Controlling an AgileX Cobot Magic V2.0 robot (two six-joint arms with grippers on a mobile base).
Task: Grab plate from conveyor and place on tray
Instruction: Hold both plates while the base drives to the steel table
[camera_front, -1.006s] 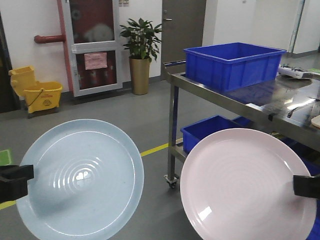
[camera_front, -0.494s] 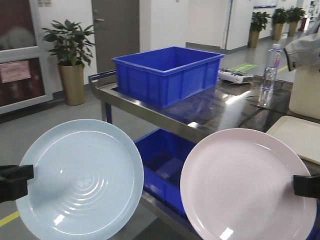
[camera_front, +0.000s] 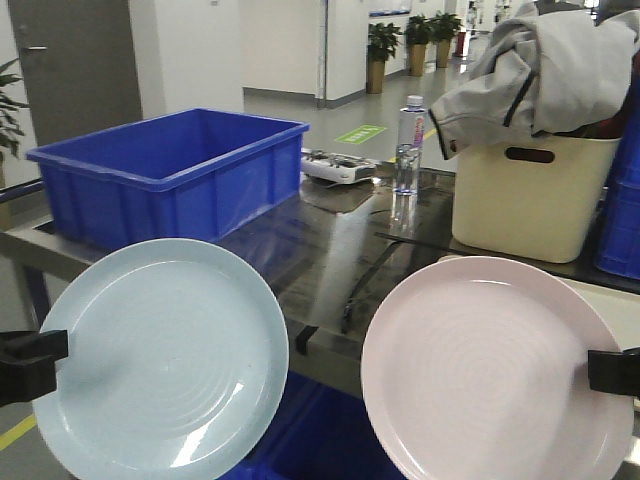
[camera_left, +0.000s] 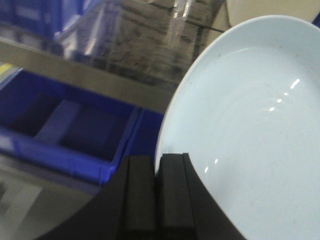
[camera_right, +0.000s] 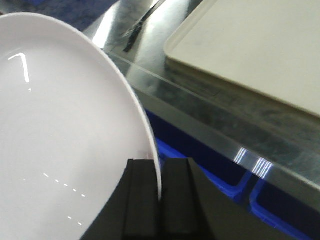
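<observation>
My left gripper (camera_front: 40, 365) is shut on the left rim of a light blue plate (camera_front: 160, 360), held up and tilted toward the camera. In the left wrist view the black fingers (camera_left: 172, 190) pinch that plate's (camera_left: 250, 130) edge. On the other side my right gripper (camera_front: 600, 370) is shut on the right rim of a pale pink plate (camera_front: 495, 365); its rim (camera_right: 150, 135) runs between the pads. The cream tray (camera_right: 260, 45) lies flat on the steel cart top just beyond the pink plate, and its edge (camera_front: 615, 310) shows behind it. The conveyor is out of view.
A steel cart top (camera_front: 330, 250) carries a large blue crate (camera_front: 170, 175), a water bottle (camera_front: 407, 145), a small white device (camera_front: 335, 165) and a tall cream tub (camera_front: 530, 195) draped with a grey jacket (camera_front: 540, 60). More blue crates (camera_left: 65, 125) sit on the shelf below.
The whole view has swung right: the blue crate slid left in the picture, and the tub, bottle and tray came into view. Both plates stay held the same way.
</observation>
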